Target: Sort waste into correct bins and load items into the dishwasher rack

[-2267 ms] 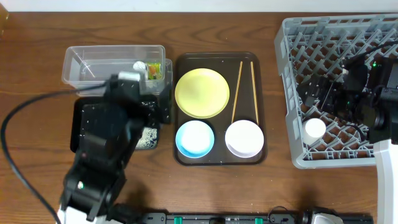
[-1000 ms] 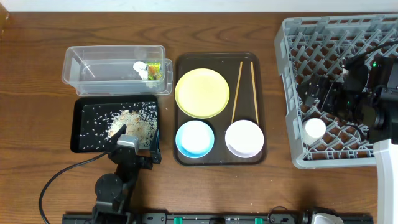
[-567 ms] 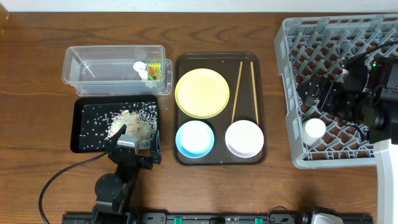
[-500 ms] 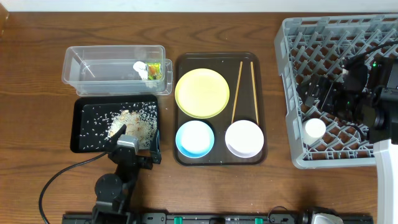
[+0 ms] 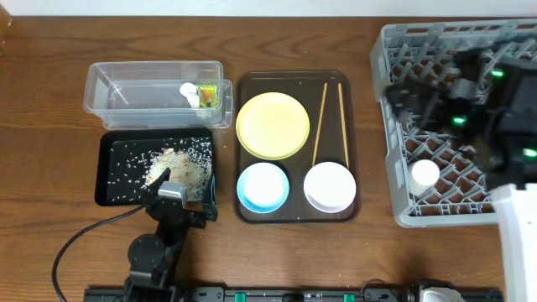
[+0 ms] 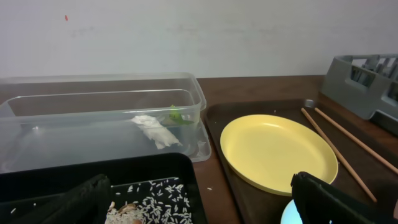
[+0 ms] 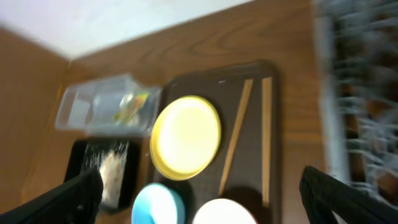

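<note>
Since the wrapper (image 5: 210, 95) already lies in the clear tub (image 5: 151, 65), the rice (image 5: 176, 164) is spread in the black tray (image 5: 113, 180), and the cup (image 5: 424, 174) stands in the rack (image 5: 403, 50), what seems left is the dishware on the brown tray (image 5: 296, 205). The plate (image 5: 272, 125) sits at the far end. The blue bowl (image 5: 263, 186) and white bowl (image 5: 329, 185) sit side by side at the near end, and the two chopsticks (image 5: 320, 123) lie slightly splayed along the right side, close but apart.

The left gripper (image 6: 199, 183) hovers above the near edge of the black tray, its fingers spread wide and empty. The right gripper (image 7: 202, 177) shows blurred above the rack. Its fingers also stand wide with nothing between them, and its camera looks across at the brown tray.

The right arm is probably the one to fetch the next piece, since the chopsticks and white bowl lie nearest it. For a chopstick, narrow the fingers first and come straight down across its width. Pinch near the middle so it does not tip, and keep clear of its twin and the plate's rim. For the bowl, put one finger inside the rim and one outside. Set either piece between pegs well away from the cup.
</note>
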{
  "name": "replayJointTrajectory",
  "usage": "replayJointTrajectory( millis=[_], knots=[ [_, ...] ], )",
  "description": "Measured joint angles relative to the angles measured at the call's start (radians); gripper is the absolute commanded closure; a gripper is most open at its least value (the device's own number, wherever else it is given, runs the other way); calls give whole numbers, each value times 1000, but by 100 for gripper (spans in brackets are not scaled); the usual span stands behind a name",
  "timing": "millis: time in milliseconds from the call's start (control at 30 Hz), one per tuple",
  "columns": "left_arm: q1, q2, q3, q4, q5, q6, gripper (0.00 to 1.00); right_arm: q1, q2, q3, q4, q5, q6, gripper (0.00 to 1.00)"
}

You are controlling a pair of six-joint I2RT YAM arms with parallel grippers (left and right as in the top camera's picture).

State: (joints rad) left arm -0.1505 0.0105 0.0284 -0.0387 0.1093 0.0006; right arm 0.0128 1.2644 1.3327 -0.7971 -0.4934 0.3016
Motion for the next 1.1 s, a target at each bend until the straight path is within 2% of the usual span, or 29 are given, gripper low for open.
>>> replayJointTrajectory(
  millis=[167,267,400,600,833,1100],
  knots=[
    [0,0,0,0,0,0,5,254,130,2,2,228,14,16],
    [0,0,0,0,0,0,5,329,245,2,31,363,48,20],
    [0,0,0,0,0,0,5,339,387,2,134,463,86,29],
    [0,0,0,0,0,0,5,339,603,2,288,513,117,44],
    [0,0,0,0,0,0,5,340,758,2,348,520,126,56],
    [0,0,0,0,0,0,5,340,790,6,346,520,127,59]
  ],
)
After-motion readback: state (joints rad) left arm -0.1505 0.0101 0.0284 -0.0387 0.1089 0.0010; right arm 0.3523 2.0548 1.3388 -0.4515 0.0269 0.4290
